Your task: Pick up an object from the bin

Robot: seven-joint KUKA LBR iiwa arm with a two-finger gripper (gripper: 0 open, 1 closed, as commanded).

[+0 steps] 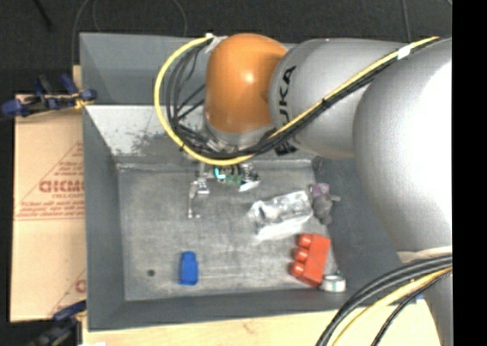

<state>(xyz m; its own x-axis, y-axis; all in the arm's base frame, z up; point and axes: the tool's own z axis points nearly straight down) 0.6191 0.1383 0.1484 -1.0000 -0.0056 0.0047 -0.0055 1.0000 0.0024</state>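
Arm [365,109], grey and bulky with an orange cover [240,90], hides the bin's [152,207] upper right and most of the end effector [199,194], which hangs low over bare floor near the back wall; released or clenched, I cannot tell. Nearest, just to its right, lies a crumpled clear wrapper [280,211]. Front right sits a red block [310,258], front left a blue piece [188,268]. A purple thing [323,198] is hard to make out, and a silvery round piece [332,284] is in the corner.

One blue block [188,268]; one red studded brick [310,258]; one clear crinkled wrapper [280,212]; one purple piece [323,198]; one silver cap [332,284]
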